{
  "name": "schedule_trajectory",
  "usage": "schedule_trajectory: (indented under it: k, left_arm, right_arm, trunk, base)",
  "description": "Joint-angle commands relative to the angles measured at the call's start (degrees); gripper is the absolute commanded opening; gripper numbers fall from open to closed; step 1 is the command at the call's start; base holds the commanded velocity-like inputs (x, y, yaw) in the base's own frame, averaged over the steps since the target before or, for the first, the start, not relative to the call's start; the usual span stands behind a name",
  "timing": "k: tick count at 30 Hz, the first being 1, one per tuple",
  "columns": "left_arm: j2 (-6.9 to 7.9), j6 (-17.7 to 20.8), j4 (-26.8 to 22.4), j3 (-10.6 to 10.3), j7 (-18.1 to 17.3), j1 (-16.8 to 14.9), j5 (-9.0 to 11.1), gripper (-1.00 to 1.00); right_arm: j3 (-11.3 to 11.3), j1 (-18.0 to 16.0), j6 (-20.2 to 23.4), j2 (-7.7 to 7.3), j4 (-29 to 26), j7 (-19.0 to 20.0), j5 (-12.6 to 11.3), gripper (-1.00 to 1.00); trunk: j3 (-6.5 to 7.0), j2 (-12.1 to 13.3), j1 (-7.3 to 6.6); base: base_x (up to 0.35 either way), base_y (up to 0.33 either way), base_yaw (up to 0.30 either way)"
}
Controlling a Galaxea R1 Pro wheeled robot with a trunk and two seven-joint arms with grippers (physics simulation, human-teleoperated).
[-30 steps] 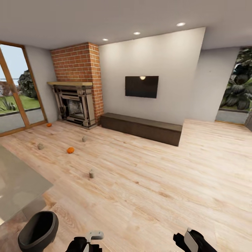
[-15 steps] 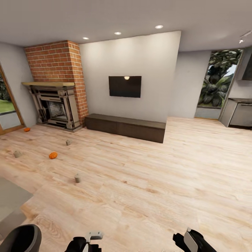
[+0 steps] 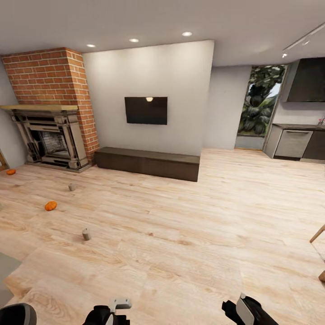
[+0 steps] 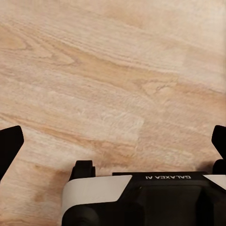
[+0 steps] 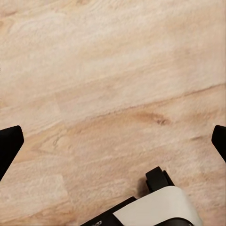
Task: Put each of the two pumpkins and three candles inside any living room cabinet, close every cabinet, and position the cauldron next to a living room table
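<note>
Task status: no item is stowed yet, as far as the views show. Both pumpkins lie on the wood floor (image 3: 189, 234) at the left of the scene: the nearer pumpkin (image 3: 50, 206) sits in the open, and the farther pumpkin (image 3: 11, 172) lies at the left edge, near the fireplace (image 3: 49, 140). Two candles are visible: the near candle (image 3: 86, 234) stands upright, nearer the robot than the nearer pumpkin, and the far candle (image 3: 71, 187) stands upright between the nearer pumpkin and the fireplace. The third candle cannot be located. The cabinet (image 3: 146, 163) stands against the far wall below the television (image 3: 146, 110); both drawer fronts appear flush, so it is judged closed. Its long axis runs left to right along the wall, and its fronts face the open floor toward the robot. A dark rounded rim at the near left corner is probably the cauldron (image 3: 16, 313); whether it is next to a table cannot be told. Remaining: collect five items, open a drawer, load, close, and set the cauldron. The left gripper (image 4: 113, 146) and the right gripper (image 5: 113, 146) are both spread wide with nothing held, over bare floor
</note>
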Motion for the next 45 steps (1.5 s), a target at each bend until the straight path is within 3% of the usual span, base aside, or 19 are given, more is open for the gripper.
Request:
schedule_trajectory:
  k: [1,10,24,45]
  left_arm:
    - [-0.01,-0.01,0.0,0.0,0.0,0.0,0.0,1.0]
    - [0.04,-0.03,0.0,-0.04,0.0,0.0,0.0,1.0]
    - [0.14,-0.19,0.0,-0.09,0.01,0.0,0.0,1.0]
    - [0.17,-0.41,-0.09,-0.09,0.0,0.0,-0.05,1.0]
  right_arm:
    - [-0.02,0.0,0.01,0.01,0.0,0.0,0.01,1.0]
    - [-0.01,0.0,-0.46,-0.08,-0.01,0.0,0.05,1.0]
    - [0.11,0.0,-3.12,0.14,0.02,0.09,0.05,1.0]
    - [0.18,0.0,-4.15,0.26,0.18,0.27,0.17,1.0]
  trunk:
    - [0.0,0.0,0.0]
    - [-0.01,0.0,0.0]
    - [-0.36,0.0,0.0]
    - [-0.71,0.0,0.0]
  base:
    - [0.0,0.0,-0.021]
    - [0.069,0.002,-0.004]
    - [0.304,0.036,-0.029]
    - [0.263,0.206,-0.088]
